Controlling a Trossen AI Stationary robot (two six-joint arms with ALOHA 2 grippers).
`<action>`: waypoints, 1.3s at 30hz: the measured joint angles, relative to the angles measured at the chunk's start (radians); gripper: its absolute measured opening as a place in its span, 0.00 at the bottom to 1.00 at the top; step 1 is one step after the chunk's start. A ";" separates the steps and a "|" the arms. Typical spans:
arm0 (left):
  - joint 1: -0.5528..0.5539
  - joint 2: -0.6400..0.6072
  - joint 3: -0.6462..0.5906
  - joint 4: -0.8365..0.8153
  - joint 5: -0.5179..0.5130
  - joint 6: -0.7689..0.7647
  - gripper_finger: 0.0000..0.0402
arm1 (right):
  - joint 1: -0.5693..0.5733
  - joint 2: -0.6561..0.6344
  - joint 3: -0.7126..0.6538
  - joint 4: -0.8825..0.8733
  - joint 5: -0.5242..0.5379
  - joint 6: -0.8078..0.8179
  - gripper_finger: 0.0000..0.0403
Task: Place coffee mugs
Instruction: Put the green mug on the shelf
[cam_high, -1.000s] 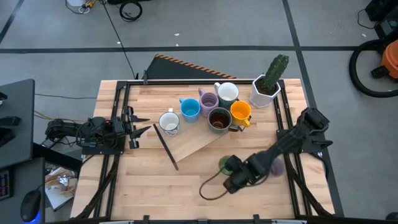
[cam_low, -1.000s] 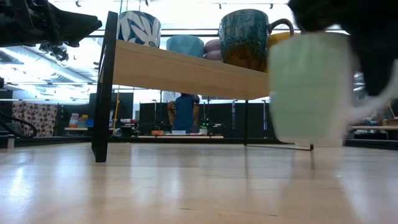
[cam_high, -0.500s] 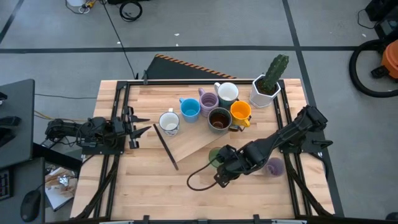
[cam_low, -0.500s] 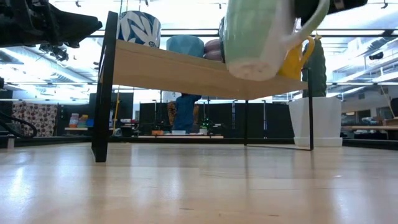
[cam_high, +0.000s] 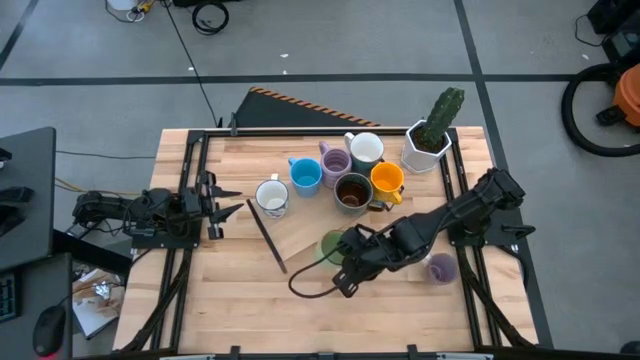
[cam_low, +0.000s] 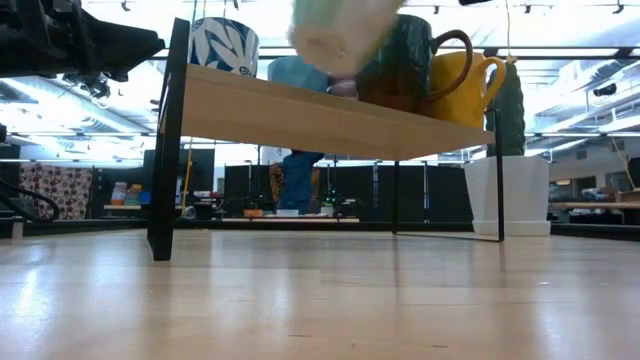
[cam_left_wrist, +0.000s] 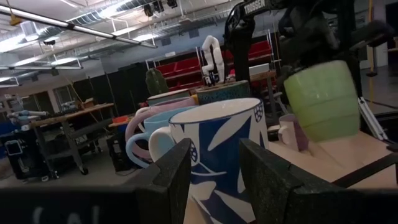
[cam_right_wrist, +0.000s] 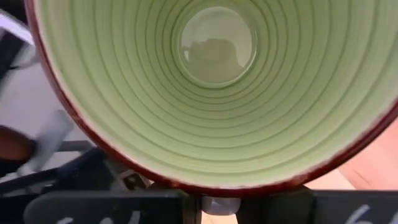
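My right gripper (cam_high: 346, 252) holds the green mug (cam_high: 331, 245) in the air, over the near edge of the raised wooden shelf (cam_high: 300, 235). In the low view the mug's pale base (cam_low: 345, 28) shows above shelf height. On the shelf stand the white mug with blue pattern (cam_high: 271, 196), the blue (cam_high: 305, 175), lavender (cam_high: 335, 160), white (cam_high: 365, 150), dark brown (cam_high: 352, 192) and orange (cam_high: 386, 180) mugs. A second lavender mug (cam_high: 441, 267) sits on the table, toward its right near corner. My left gripper (cam_high: 225, 200) waits open at the table's left edge, facing the patterned mug (cam_left_wrist: 217, 149). My right gripper is shut on the green mug at its rim side, where a pale bit of the handle (cam_right_wrist: 214, 204) shows between the two fingers. The mug's mouth (cam_right_wrist: 211, 93) faces the wrist camera. It is lifted clear of table and shelf, and tilted.
A white faceted pot with a green cactus (cam_high: 428, 140) stands at the table's far right. A black cable loop (cam_high: 310, 285) hangs under the right arm. Black frame rails run along the left (cam_high: 190, 200) and right (cam_high: 460, 200) sides. Bare wood lies along the near edge.
My right gripper has carried the green mug up from near table height to above shelf height, and toward the table's left and slightly far, to the shelf's near edge. The mug has tipped as it rose. The gripper stays shut on it.
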 joint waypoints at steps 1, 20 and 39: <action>0.000 0.000 0.000 0.000 0.000 -0.004 0.35 | -0.005 0.000 0.001 0.023 0.000 -0.015 0.15; 0.000 0.000 0.000 -0.029 -0.003 -0.041 0.35 | -0.106 0.000 0.002 0.074 0.059 -0.261 0.15; 0.000 0.000 0.000 -0.028 -0.003 -0.045 0.35 | -0.075 0.027 0.220 0.032 0.179 -0.385 0.15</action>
